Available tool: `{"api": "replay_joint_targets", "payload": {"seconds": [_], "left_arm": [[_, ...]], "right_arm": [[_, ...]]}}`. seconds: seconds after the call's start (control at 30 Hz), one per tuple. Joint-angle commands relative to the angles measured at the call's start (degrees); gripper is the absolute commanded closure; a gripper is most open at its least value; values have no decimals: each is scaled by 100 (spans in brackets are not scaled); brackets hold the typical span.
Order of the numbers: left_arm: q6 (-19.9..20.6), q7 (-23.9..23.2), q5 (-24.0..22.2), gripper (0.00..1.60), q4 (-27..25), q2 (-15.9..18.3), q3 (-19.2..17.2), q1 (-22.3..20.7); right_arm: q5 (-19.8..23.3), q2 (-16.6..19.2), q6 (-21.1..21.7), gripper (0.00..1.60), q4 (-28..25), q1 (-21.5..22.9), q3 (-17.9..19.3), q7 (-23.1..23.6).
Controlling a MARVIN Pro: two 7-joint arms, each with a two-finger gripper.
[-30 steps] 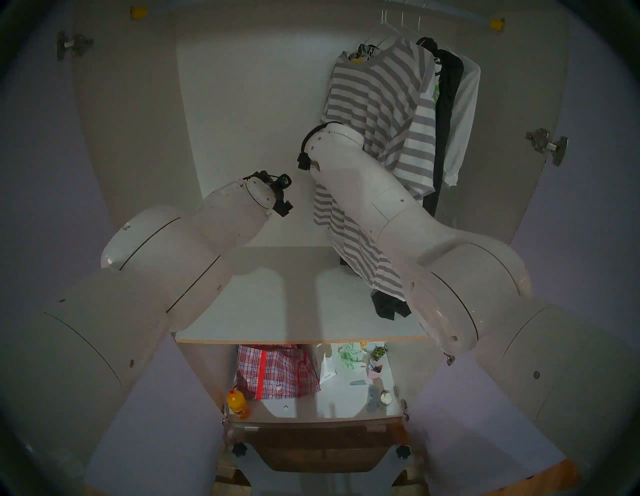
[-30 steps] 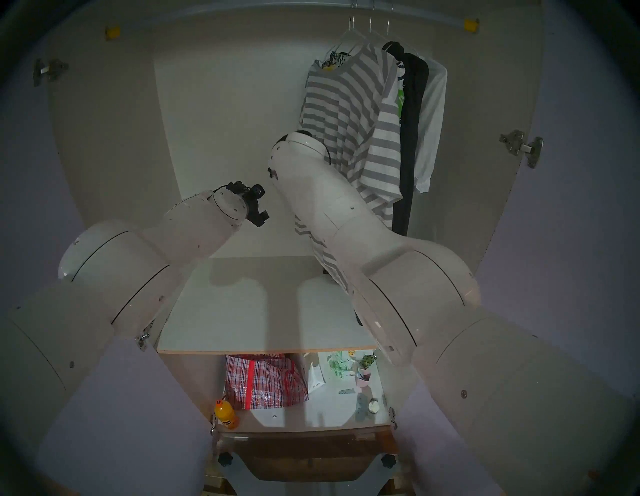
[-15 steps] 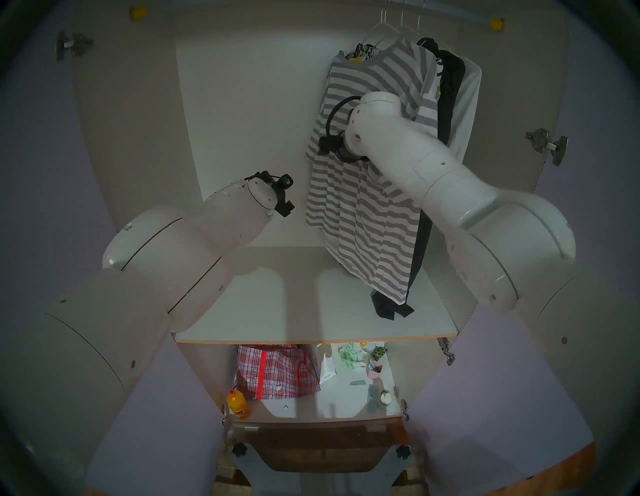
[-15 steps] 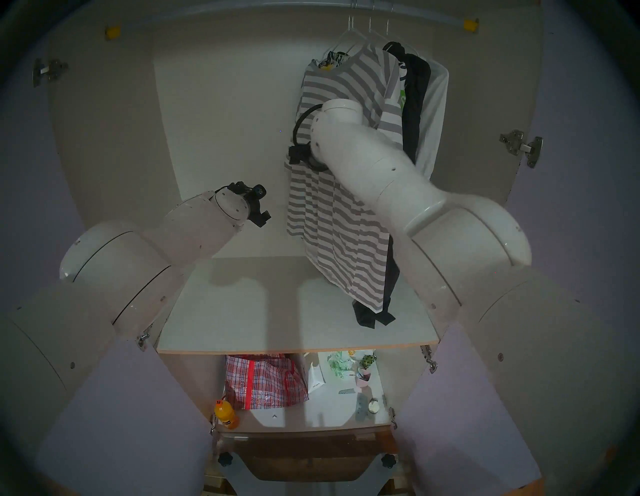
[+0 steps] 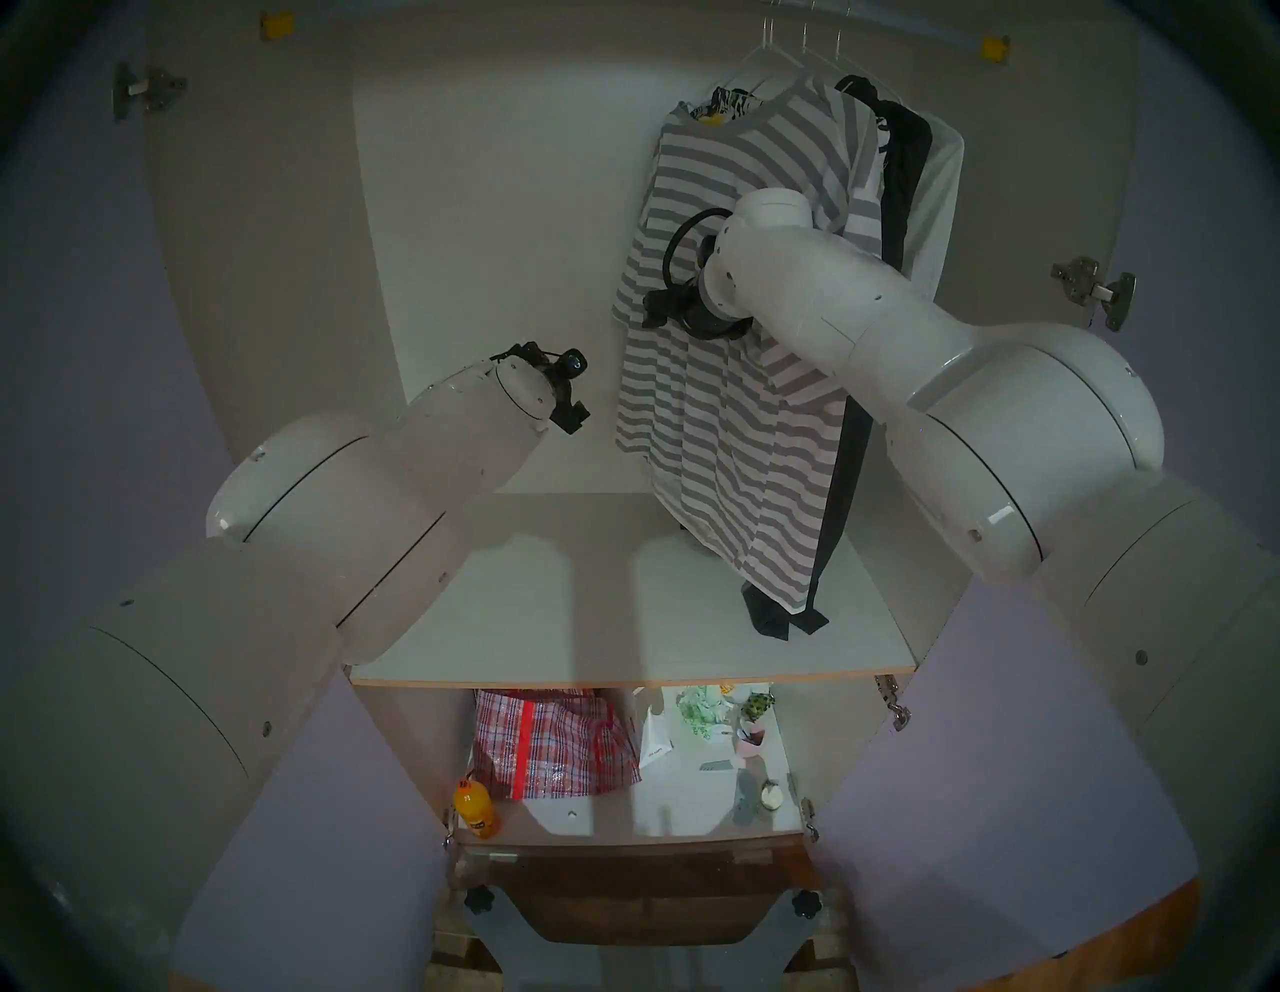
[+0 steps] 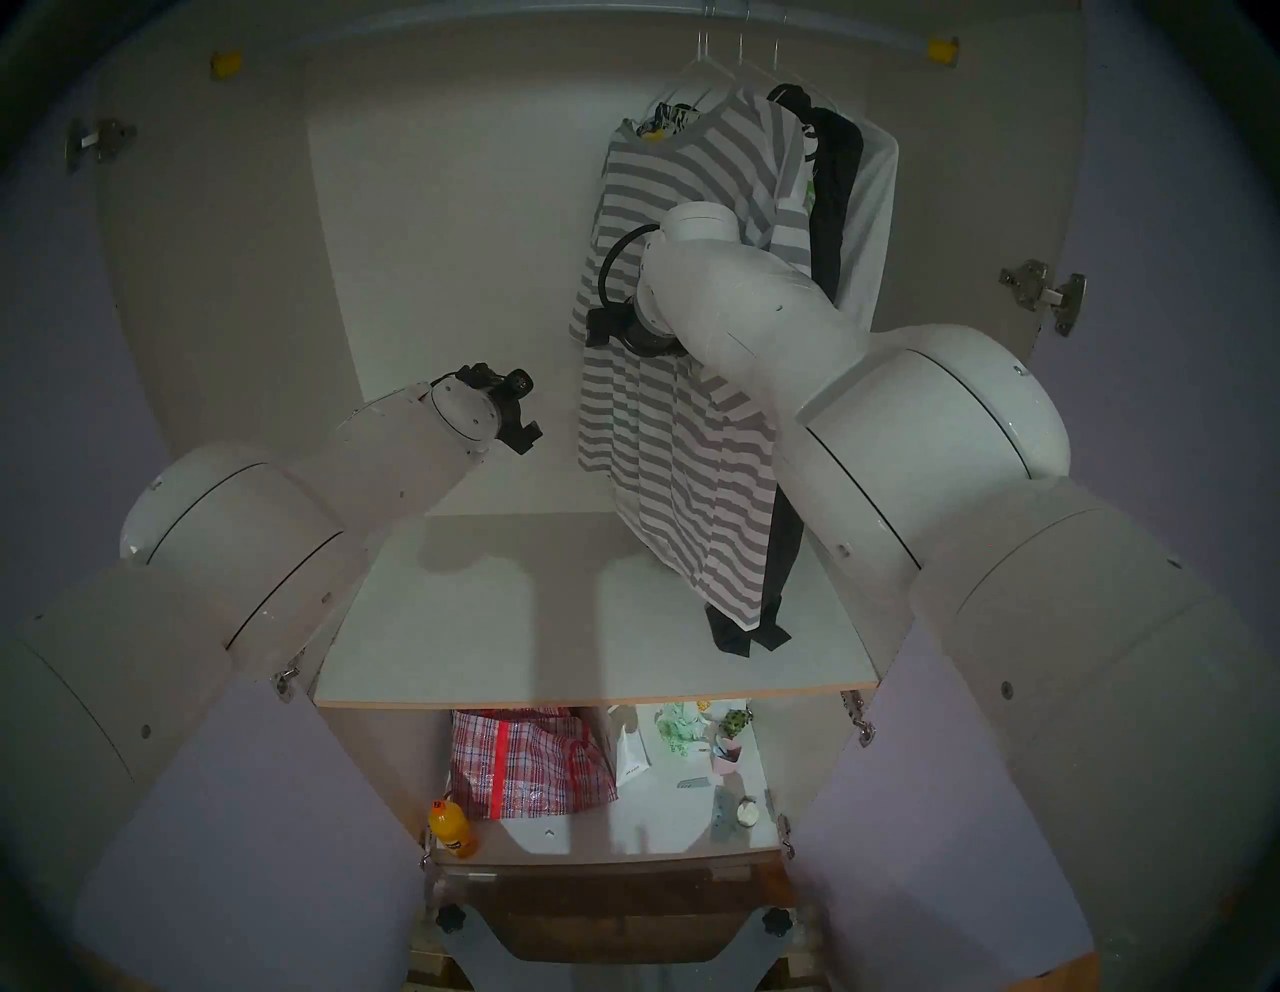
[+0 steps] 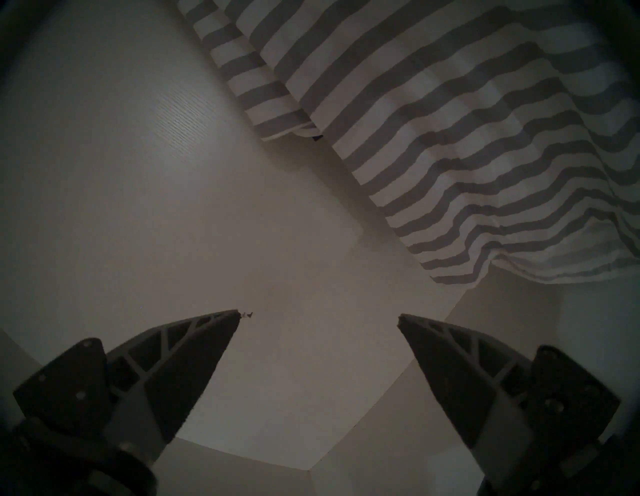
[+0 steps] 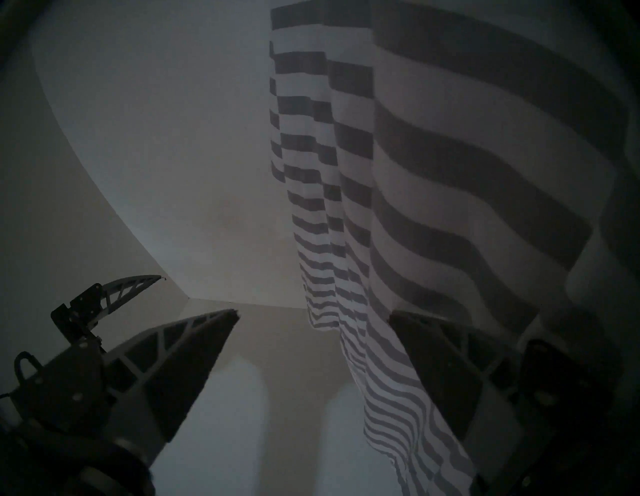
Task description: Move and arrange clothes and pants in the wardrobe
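Grey-striped T-shirt hangs far right among the bunched garments; both grippers, left and right, fingers spread, hold nothing — arranging unfinished.

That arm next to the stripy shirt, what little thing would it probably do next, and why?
Probably ease the right gripper sideways so a fold of the grey-and-white striped T-shirt sits between its fingers, then close. Its jaws stand open, the shirt hangs just beside one finger, not gripped, and the clothes are bunched at the right end of the metal rail. The left gripper hangs open, apart from the shirt.
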Motion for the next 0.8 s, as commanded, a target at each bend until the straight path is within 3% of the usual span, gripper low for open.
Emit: {"api": "replay_joint_targets", "payload": {"seconds": [0.0, 0.2, 0.77], "left_arm": [[-50, 17, 0, 0, -106, -21, -8, -217], [-36, 28, 0, 0, -112, -20, -10, -199], [-26, 85, -1, 0, -115, -19, -14, -104]], "right_arm": [[-66, -205, -594, 0, 82, 290, 28, -131], [-128, -245, -1024, 0, 279, 397, 27, -347], [-312, 357, -1323, 0, 673, 613, 26, -586]]}}
